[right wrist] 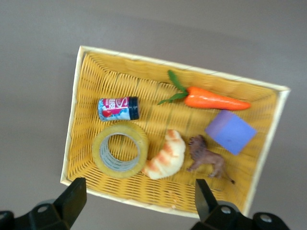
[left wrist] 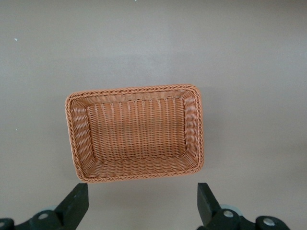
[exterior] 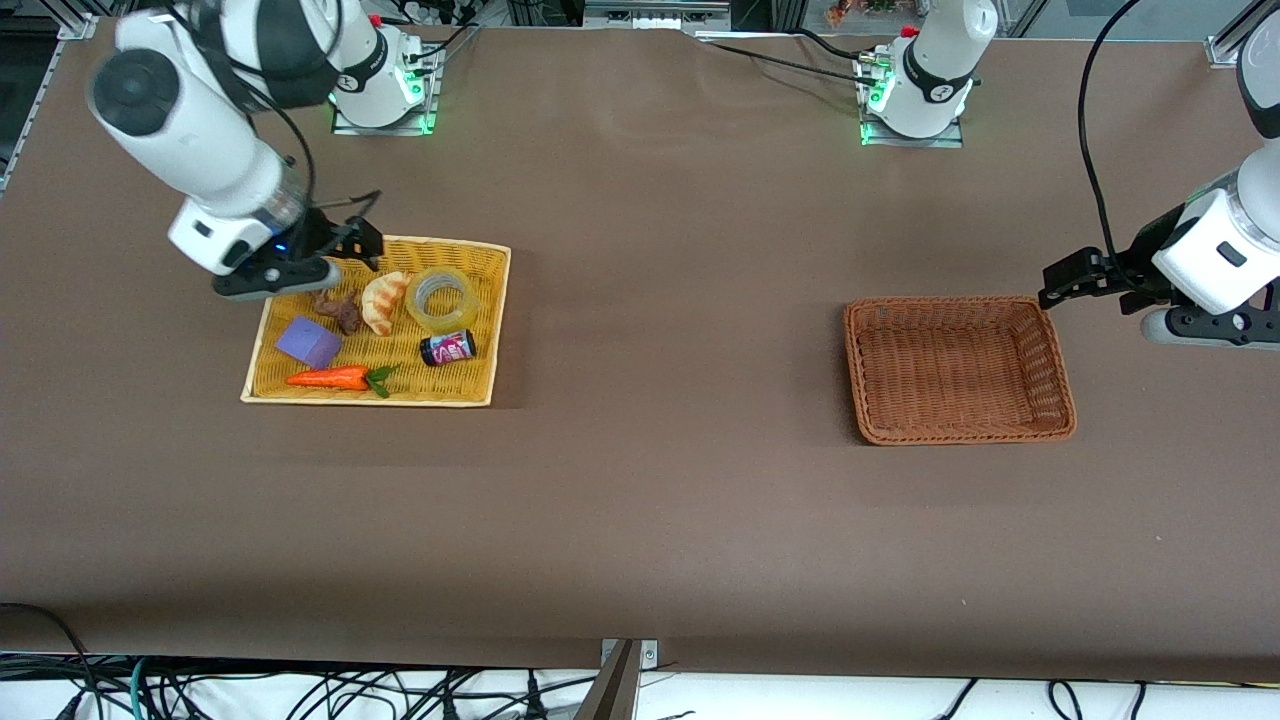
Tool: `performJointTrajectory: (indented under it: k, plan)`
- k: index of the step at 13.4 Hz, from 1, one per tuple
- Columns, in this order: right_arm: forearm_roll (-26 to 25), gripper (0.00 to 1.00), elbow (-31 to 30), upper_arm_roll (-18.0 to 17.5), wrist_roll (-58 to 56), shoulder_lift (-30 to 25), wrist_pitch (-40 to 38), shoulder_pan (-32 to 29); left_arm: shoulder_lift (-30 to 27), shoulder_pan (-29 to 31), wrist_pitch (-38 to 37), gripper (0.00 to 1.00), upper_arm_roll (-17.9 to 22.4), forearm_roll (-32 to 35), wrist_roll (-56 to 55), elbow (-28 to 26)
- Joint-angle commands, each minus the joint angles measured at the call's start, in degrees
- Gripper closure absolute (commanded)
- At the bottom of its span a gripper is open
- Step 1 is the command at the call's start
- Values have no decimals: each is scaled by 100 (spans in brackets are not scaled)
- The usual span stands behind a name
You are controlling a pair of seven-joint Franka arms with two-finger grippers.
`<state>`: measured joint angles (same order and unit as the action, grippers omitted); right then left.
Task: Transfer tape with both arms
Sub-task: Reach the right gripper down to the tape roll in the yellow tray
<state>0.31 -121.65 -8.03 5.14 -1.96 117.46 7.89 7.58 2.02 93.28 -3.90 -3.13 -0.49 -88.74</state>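
The brown bench (exterior: 640, 480) carries two wicker containers, well apart. The brown basket (exterior: 958, 370) sits toward the left arm's end and holds nothing. The yellow tray (exterior: 290, 390) sits toward the right arm's end and holds six things.

The right arm (exterior: 190, 130) reaches out from its base, and the right end effector (exterior: 345, 245) hangs over the tray's edge that is farthest from the front camera, its fingers spread apart and gripping nothing. The left arm (exterior: 1225, 245) waits with the left end effector (exterior: 1060, 280) in the air just beside the basket's outer end, fingers likewise apart and bare.

In the tray, the tape (exterior: 441, 300) lies flat on its side in the corner nearest the basket and farthest from the front camera. A croissant (exterior: 384, 302) lies just beside it, then a brown toy animal (exterior: 338, 310). A carrot (exterior: 335, 378) lies along the tray's edge nearest the front camera. A purple block (exterior: 309, 342) sits above the carrot in that view. A small dark can (exterior: 447, 348) lies on its side next to the tape, nearer the front camera.
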Motion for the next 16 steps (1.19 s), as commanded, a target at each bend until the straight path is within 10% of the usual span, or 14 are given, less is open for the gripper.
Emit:
performJointTrajectory:
  k: [1, 16]
  plan:
    - [22, 0, -200, -110, 127, 247, 355, -7, 42, 27, -55, 0, -15, -127, 67, 147]
    - [4, 0, -1291, -638, 1717, 1329, 2421, 212, 42, 36, -64, 0, -6, -136, 120, 147]
